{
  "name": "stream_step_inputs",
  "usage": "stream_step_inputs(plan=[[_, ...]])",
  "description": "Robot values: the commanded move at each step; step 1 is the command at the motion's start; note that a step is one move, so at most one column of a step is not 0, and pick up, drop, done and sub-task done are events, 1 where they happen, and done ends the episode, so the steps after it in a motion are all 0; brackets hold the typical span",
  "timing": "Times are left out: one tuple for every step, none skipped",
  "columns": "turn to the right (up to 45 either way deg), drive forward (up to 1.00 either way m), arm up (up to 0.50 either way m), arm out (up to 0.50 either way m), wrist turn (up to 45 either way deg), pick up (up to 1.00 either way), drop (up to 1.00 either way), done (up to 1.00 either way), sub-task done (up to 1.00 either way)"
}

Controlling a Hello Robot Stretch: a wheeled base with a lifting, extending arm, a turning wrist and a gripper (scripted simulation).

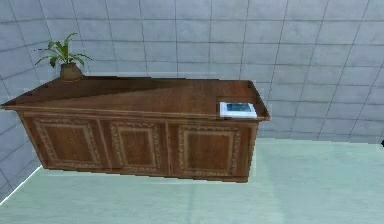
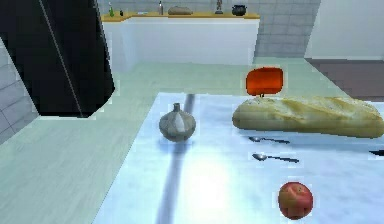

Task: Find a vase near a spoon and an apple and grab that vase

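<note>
In the tiled room a grey vase (image 2: 176, 122) is sitting on the pale desk (image 2: 210, 192) by a likely spoon (image 2: 268, 157) and an apple (image 2: 295, 199) (bread (image 2: 308, 116) behind); the fingers' state I cannot tell.

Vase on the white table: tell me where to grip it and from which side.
Probably the narrow neck atop the vase, which stands upright with a squat, bulging grey body. Come from the arm side view's lower left over bare table; the bread and spoon crowd that view's right.
</note>
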Motion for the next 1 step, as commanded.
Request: stream_step_inputs(plan=[[0.0, 0.00, 0.50, 0.00, 0.0, 0.00, 0.00, 0.00, 0.00]])
